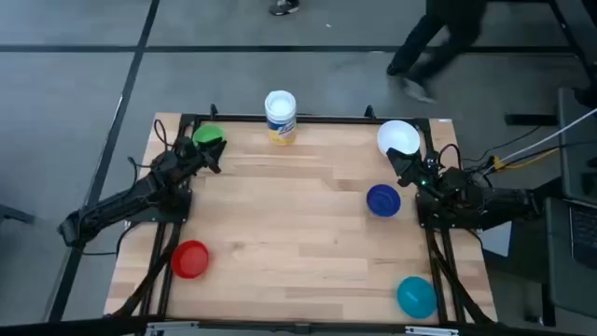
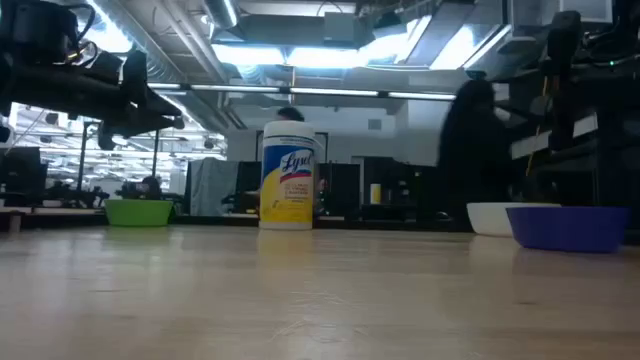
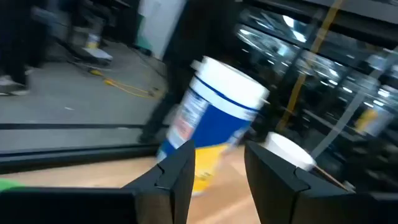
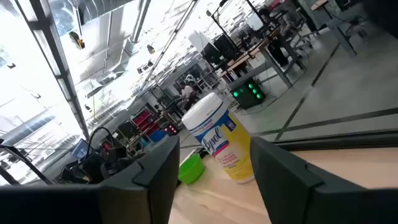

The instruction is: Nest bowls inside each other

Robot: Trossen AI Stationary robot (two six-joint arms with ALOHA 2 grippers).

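Five bowls rest on their bases on the wooden table: green [image 1: 207,135] in the far left corner, white [image 1: 398,137] at the far right, dark blue [image 1: 383,200] just nearer than it, red [image 1: 189,259] near left, teal [image 1: 416,296] near right. My left gripper [image 1: 215,155] hangs open above the table right beside the green bowl [image 2: 138,212], its fingers [image 3: 177,165] apart with nothing between them. My right gripper [image 1: 403,166] is open between the white and dark blue bowls, raised clear of both, its fingers [image 4: 155,163] holding nothing.
A white canister with a yellow label [image 1: 280,117] stands upright at the middle of the far edge. The table's middle is bare wood [image 1: 298,224]. A person [image 1: 438,37] walks on the floor beyond the far edge. Cables and equipment lie off the right side.
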